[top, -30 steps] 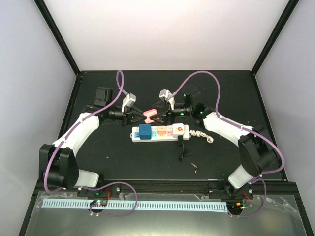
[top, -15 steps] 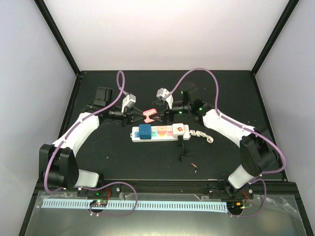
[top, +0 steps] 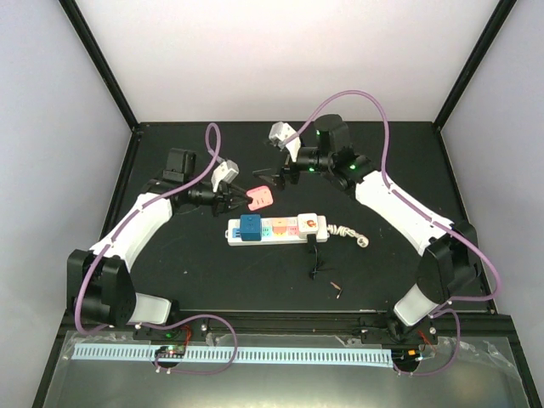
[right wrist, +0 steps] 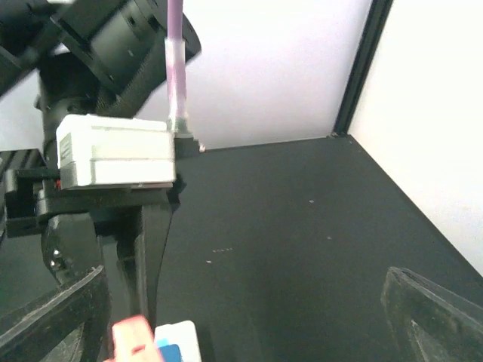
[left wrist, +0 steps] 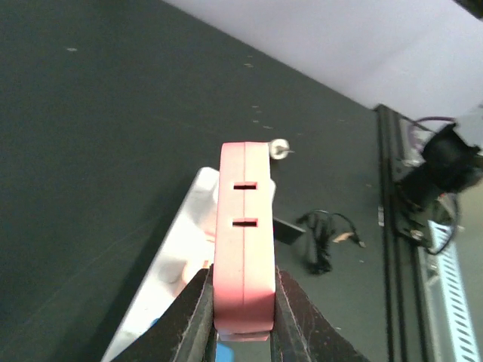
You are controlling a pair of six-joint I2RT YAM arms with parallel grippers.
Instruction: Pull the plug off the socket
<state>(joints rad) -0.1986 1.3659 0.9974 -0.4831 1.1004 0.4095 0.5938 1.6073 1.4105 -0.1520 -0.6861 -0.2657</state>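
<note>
1. We note the pink plug (top: 262, 197), two slots showing, clamped by the left gripper (top: 247, 199), clear of the socket (top: 276, 229), at its 12 o'clock.
2. The socket is a white strip with pastel outlets.
3. The right gripper (top: 269, 174) has its jaws spread wide and holds nothing.

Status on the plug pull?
Left gripper shut on pink plug, off the socket. Right gripper open, empty. Blue plug seated. Nothing blocking.

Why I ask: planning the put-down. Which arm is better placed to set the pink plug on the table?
Left. The left end effector is shut on the pink plug, off the socket; the right end effector is open, holds nothing, and sits farther back.
</note>
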